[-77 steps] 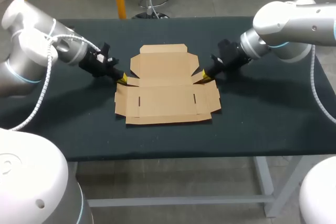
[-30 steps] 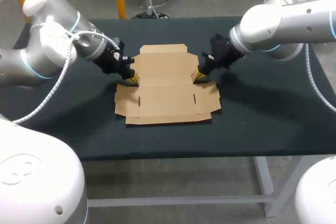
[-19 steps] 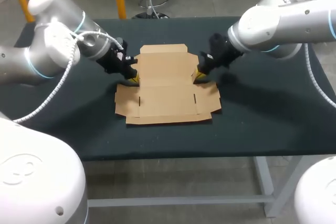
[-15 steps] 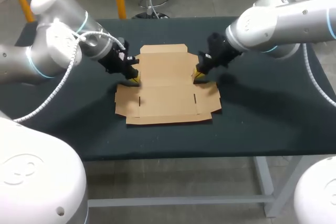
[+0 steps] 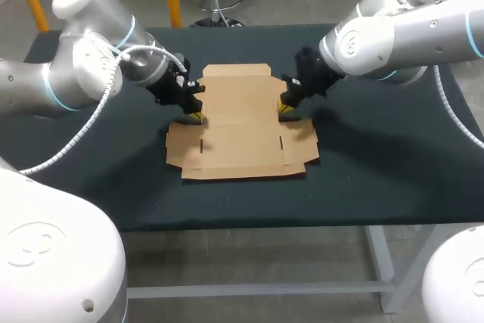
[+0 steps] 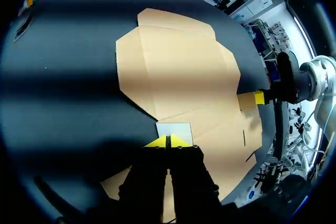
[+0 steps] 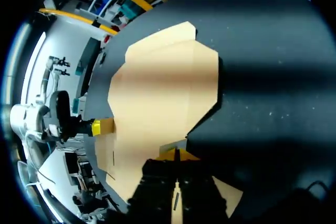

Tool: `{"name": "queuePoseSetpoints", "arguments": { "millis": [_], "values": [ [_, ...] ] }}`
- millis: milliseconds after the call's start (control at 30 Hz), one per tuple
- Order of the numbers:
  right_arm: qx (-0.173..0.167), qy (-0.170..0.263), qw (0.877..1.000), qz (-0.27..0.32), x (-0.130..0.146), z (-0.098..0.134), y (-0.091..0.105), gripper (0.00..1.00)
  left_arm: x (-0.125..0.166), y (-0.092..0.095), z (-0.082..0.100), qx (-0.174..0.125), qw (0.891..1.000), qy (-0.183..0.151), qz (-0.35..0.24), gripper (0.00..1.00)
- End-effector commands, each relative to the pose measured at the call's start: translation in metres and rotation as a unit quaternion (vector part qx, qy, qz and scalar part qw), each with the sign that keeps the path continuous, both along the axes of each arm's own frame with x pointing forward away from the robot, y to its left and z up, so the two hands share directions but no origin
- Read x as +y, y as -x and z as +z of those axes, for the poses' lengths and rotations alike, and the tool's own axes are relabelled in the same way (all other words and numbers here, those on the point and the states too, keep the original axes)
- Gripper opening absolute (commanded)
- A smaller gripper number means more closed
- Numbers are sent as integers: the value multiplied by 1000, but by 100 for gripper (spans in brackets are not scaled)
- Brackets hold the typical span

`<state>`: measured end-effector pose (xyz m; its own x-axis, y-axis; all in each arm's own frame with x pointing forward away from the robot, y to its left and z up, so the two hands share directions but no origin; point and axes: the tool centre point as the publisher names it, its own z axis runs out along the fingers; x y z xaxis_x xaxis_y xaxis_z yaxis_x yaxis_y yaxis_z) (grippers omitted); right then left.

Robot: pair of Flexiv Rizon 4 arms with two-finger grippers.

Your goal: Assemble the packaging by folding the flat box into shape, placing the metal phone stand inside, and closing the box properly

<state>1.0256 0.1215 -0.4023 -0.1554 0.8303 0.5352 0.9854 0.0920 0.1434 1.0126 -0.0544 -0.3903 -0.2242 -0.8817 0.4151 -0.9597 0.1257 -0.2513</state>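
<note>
Head view: my left gripper and right gripper, tips pinched together, have moved onto the box — folding up the small side flaps now.

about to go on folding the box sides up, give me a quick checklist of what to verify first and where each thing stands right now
1. The box lies flat and unfolded on the table: not ok, the small flaps at both notches are folded up.
2. The left gripper is at the box's left edge, at the notch between the panels: ok.
3. The right gripper is at the matching notch on the right edge: ok.
4. Fingers together on both: ok, each wrist view shows its yellow tips shut.
5. Tips actually pressing on the cardboard: ok.
6. The metal phone stand is ready on the table: not ok, none shows there.
</note>
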Motion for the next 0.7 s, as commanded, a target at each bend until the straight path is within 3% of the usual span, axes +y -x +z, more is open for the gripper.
{"name": "queuePoseSetpoints", "arguments": {
  "millis": [33,700],
  "values": [
    [-2,20,1000,-5,6,0,-1,0,-8,0,3,-3,1000,-21,6,0],
    [-6,57,998,-4,17,-4,0,0,-17,-1,-1,-6,998,-52,17,0]
  ]
}}
